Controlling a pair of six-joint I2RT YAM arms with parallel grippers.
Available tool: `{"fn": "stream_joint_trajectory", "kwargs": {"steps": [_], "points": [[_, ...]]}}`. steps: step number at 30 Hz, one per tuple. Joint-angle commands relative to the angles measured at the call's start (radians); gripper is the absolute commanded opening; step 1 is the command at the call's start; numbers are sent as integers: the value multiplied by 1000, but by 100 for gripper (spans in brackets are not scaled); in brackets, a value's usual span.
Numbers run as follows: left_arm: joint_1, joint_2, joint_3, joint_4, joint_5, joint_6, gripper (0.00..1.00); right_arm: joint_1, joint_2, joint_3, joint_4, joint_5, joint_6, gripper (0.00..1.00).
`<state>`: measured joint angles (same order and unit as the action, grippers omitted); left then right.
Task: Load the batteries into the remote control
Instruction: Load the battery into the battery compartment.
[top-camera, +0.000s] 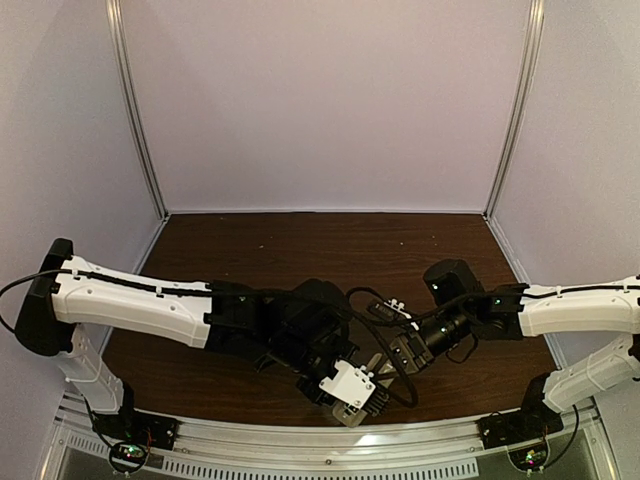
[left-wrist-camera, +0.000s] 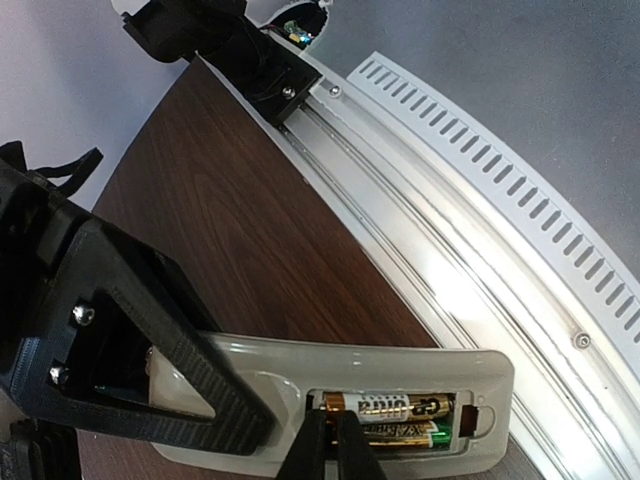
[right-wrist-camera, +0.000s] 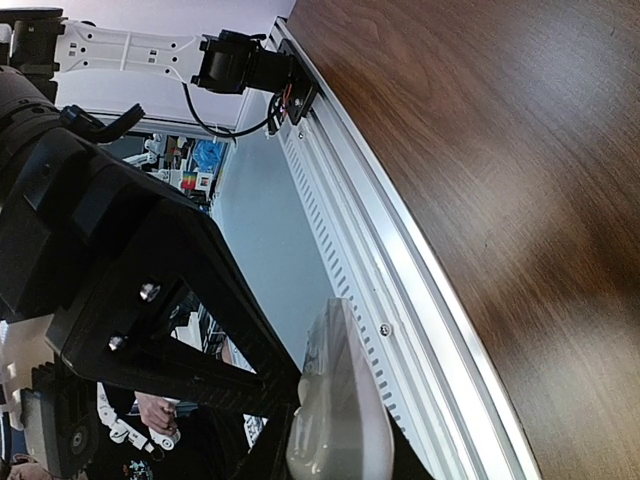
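Observation:
The remote control (left-wrist-camera: 400, 365) is pale, lies back-up over the table's near edge and shows an open battery bay. Two batteries lie side by side in the bay: a gold one (left-wrist-camera: 410, 407) and one with a green end (left-wrist-camera: 405, 433). My right gripper (right-wrist-camera: 350, 450) is shut on the remote (right-wrist-camera: 340, 400), which is seen edge-on there. My left gripper (left-wrist-camera: 295, 430) is over the remote, its fingertips a narrow gap apart at the batteries' left ends, with nothing between them. In the top view both grippers, left (top-camera: 365, 403) and right (top-camera: 388, 365), meet low at centre, mostly hiding the remote (top-camera: 350, 413).
A slotted aluminium rail (left-wrist-camera: 480, 200) runs along the near edge of the dark wooden table (top-camera: 320, 260), and it also shows in the right wrist view (right-wrist-camera: 400, 300). Arm bases sit on the rail at bottom left (top-camera: 130, 430) and bottom right (top-camera: 520, 430). Pale walls enclose the back and sides.

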<state>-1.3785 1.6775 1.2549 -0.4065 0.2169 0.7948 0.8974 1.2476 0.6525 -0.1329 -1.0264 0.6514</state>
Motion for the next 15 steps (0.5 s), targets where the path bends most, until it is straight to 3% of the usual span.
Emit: {"fn": "stream_joint_trajectory", "kwargs": {"steps": [1, 10, 15], "points": [[-19, 35, 16, -14, -39, 20, 5, 11, -5, 47, 71, -33, 1, 0], [-53, 72, 26, -39, -91, 34, 3, 8, -21, 54, 78, -40, 17, 0], [-58, 86, 29, -50, -92, 32, 6, 5, -23, 55, 70, -42, 13, 0]]}}
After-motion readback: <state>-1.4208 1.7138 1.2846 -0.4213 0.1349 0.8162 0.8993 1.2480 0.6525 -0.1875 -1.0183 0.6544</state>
